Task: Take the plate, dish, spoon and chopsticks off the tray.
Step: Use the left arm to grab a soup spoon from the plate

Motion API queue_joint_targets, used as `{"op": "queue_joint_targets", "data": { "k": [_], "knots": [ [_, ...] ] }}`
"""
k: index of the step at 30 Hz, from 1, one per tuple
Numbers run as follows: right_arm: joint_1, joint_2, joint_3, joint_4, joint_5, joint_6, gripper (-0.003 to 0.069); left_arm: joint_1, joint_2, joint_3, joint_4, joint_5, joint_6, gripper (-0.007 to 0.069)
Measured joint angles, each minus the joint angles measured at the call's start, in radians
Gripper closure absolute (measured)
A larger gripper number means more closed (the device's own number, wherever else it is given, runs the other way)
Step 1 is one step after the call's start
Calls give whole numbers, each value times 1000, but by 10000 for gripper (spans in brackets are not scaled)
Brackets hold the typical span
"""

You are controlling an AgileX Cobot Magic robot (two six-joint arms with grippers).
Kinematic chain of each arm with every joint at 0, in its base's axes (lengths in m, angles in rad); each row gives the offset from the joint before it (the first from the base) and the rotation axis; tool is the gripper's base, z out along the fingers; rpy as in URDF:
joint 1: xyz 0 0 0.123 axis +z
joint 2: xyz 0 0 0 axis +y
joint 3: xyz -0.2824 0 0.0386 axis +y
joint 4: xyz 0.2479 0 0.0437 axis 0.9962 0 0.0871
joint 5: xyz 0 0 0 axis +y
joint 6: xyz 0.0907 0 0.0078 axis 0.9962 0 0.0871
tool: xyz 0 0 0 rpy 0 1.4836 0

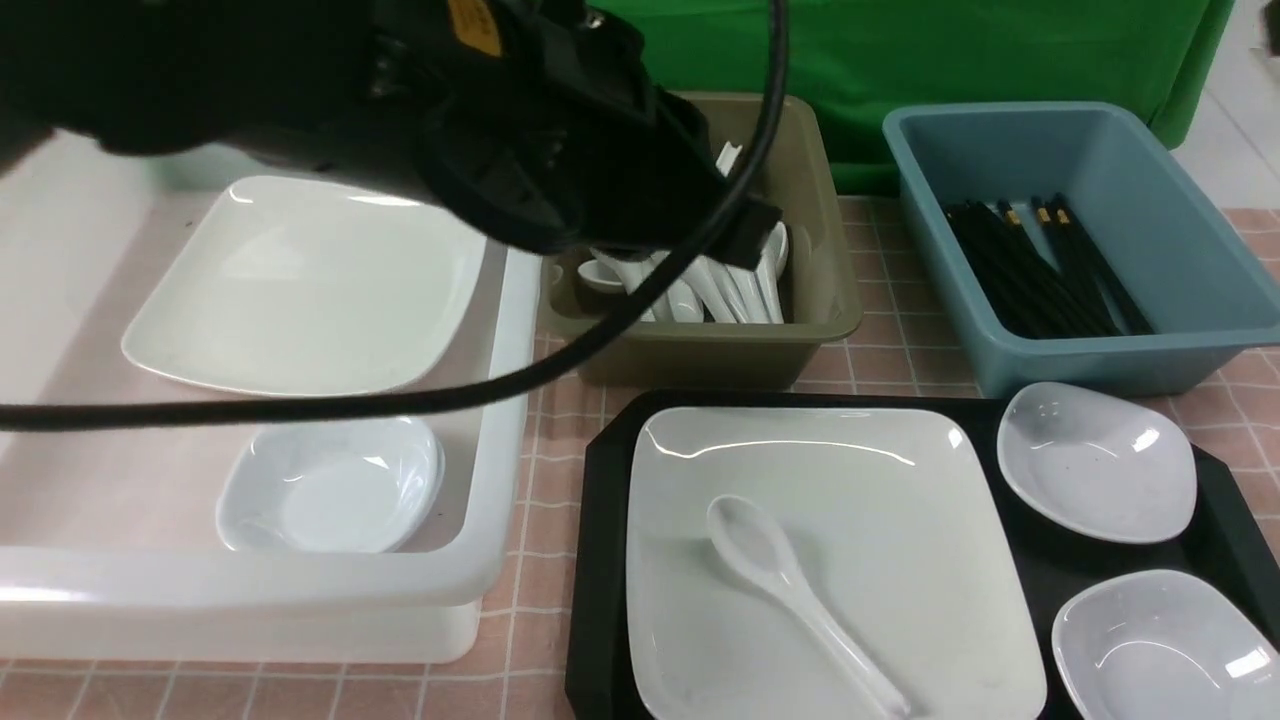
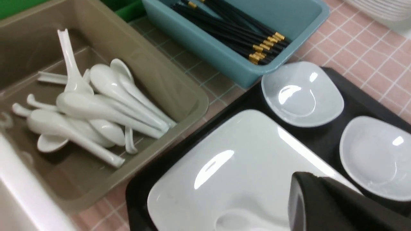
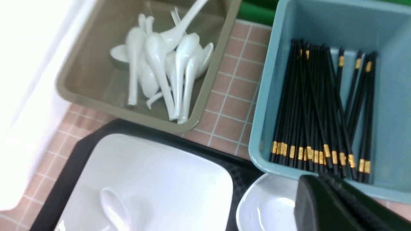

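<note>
Lying nearest on the plate [image 1: 900,500], inside the tray [image 1: 600,520], the spoon [image 1: 790,600] ran handle near-right, bowl far-left, with nothing over it. Two small dishes [image 1: 1095,460] sat to its right. Beyond, the left gripper [image 2: 305,189], closed and empty, hung by the olive tub [image 1: 830,300], seemingly the nearer arm. The right gripper [image 3: 313,189], also closed, hovered by the blue tub [image 1: 1180,330] of chopsticks [image 1: 1040,270].

The left arm [image 1: 480,120] comes in from 10 o'clock of the front view. It is held high, and its bulky black wrist slants down toward 4 o'clock. A black cable [image 1: 300,405] loops off it and trails out toward 9 o'clock. The left tool [image 2: 308,192] has its jaws pressed together. The right tool [image 3: 318,195] shows only in its own wrist view and is likewise closed, its fingers lying flush against each other.
</note>
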Motion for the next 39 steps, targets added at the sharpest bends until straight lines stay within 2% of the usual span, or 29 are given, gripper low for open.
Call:
{"op": "queue_joint_targets", "data": {
  "k": [7,11,14,17,19,22,24,28,30,31,33,34,35,36,37,39],
  "knots": [
    [0,-259,322,28,-102,24,629,0,-116,77,56,26,-45,603],
    [0,-317,430,56,-56,11,629,0,-190,159,68,28,-67,603],
    [41,-319,517,87,10,-48,629,0,-272,281,45,28,-79,603],
    [159,-299,583,99,9,-60,629,0,-335,389,-1,26,-81,603],
    [273,-271,614,91,-23,-26,627,0,-370,462,-18,15,-81,603],
    [436,-183,633,0,-105,70,595,0,-395,549,-19,0,-84,603],
    [499,-128,634,-63,-135,117,551,0,-396,571,-23,4,-87,603],
    [577,6,634,-130,-177,163,381,0,-396,581,-38,5,-87,603],
    [579,32,634,-140,-182,176,363,0,-396,581,-48,-12,-86,603],
    [579,42,634,-154,-187,182,376,0,-393,580,-58,-20,-72,603],
    [567,38,633,-187,-193,187,468,0,-372,558,-80,-3,-34,603],
    [565,37,633,-191,-193,187,479,0,-364,555,-82,0,-26,603],
    [543,23,632,-217,-193,188,560,0,-329,520,-97,26,-8,603],
    [525,12,632,-235,-189,188,595,0,-303,499,-109,44,1,603],
    [495,-3,632,-248,-176,188,622,-1,-268,470,-117,66,6,603],
    [399,-35,631,-267,-111,178,629,-7,-168,393,-128,123,13,603]
  ]
}}
